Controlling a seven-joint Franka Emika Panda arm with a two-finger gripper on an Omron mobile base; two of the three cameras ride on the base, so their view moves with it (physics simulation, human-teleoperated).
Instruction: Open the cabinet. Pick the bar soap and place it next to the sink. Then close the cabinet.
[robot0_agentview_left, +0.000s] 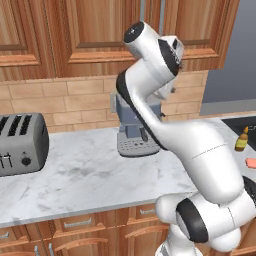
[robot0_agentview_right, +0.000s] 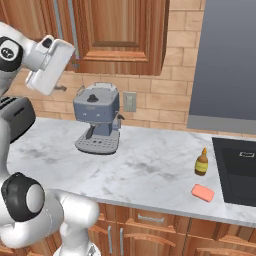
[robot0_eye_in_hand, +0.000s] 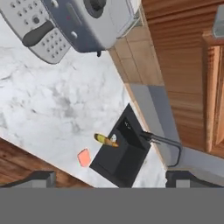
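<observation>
One blue-grey espresso machine (robot0_agentview_right: 97, 118), one silver slotted toaster (robot0_agentview_left: 21, 143), one small amber bottle with a yellow cap (robot0_agentview_right: 201, 162), one pinkish-red bar soap (robot0_agentview_right: 203, 193), one dark rectangular sink (robot0_agentview_right: 239, 170).

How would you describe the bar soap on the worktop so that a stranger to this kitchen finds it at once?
Start at the dark sink sunk in the white marble counter. Just beside it, near the counter's front edge, lies the bar soap. It is a flat pinkish-red block, unlike the upright amber bottle standing behind it.
</observation>
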